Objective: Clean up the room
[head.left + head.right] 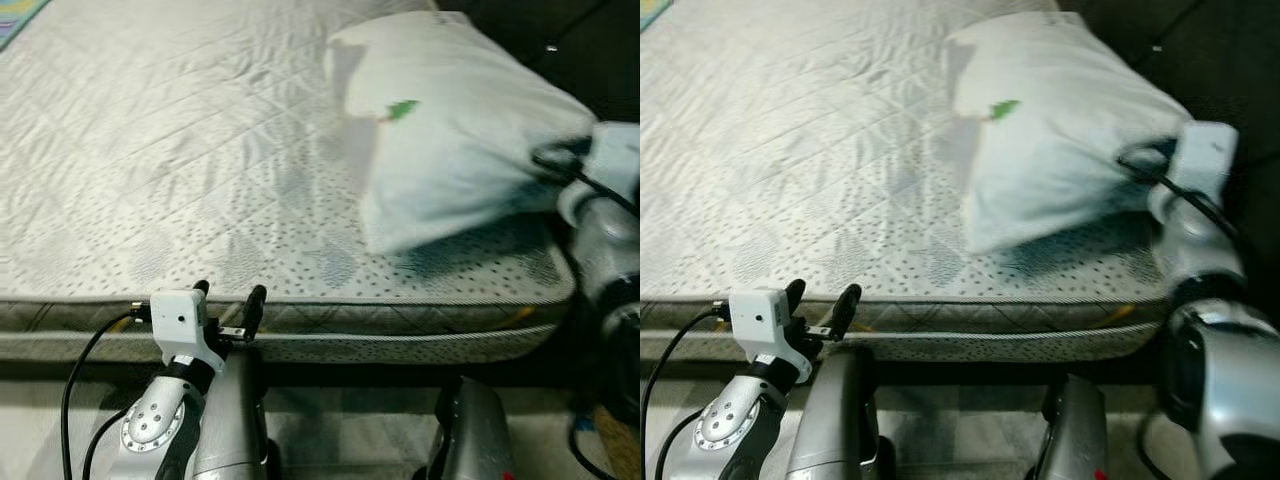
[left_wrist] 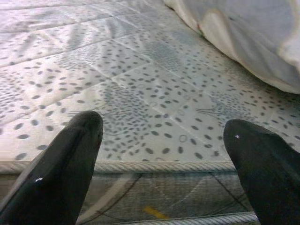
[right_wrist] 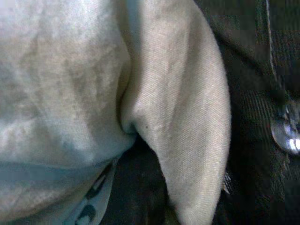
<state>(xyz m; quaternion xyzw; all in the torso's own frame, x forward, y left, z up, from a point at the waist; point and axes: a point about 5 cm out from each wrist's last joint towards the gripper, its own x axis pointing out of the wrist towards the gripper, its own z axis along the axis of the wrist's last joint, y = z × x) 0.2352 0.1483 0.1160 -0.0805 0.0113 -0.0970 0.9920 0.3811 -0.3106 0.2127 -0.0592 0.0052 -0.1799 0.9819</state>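
The robot stands at the edge of a bed, facing a bare quilted mattress (image 1: 200,150) with a speckled pattern. A white pillow (image 1: 450,130) lies on the mattress corner nearest the right gripper (image 1: 560,165), with a small green mark (image 1: 403,110) on its cover. It looks lifted or bunched at the end toward that gripper, and its outline is smeared, so it is probably being moved.

The right gripper is pressed against the pillow's outer end, at the mattress edge where a dark surface (image 1: 1230,60) begins. In the right wrist view pale fabric crowds the lens, with a fold of the pillowcase (image 3: 187,117) bulging over dark cloth behind. The fingers themselves are buried in or hidden by the fabric, so I cannot tell whether they are clamped on the pillow or only pushing against it. The closeness suggests a grasp on the pillow's end, the natural handle for dragging it to its proper place on the bed.

The left gripper (image 1: 228,297) hovers low by the mattress's near side seam (image 2: 164,166), well away from the pillow. Its two black fingers (image 2: 61,159) are spread wide with nothing between them; the mattress top stretches out just beyond the tips. Held there, it appears ready to steady the pillow or smooth the mattress rather than doing work now.

Tidying seems to be at the pillow-placing step, and the rest of the mattress ahead of the fingers lies bare.
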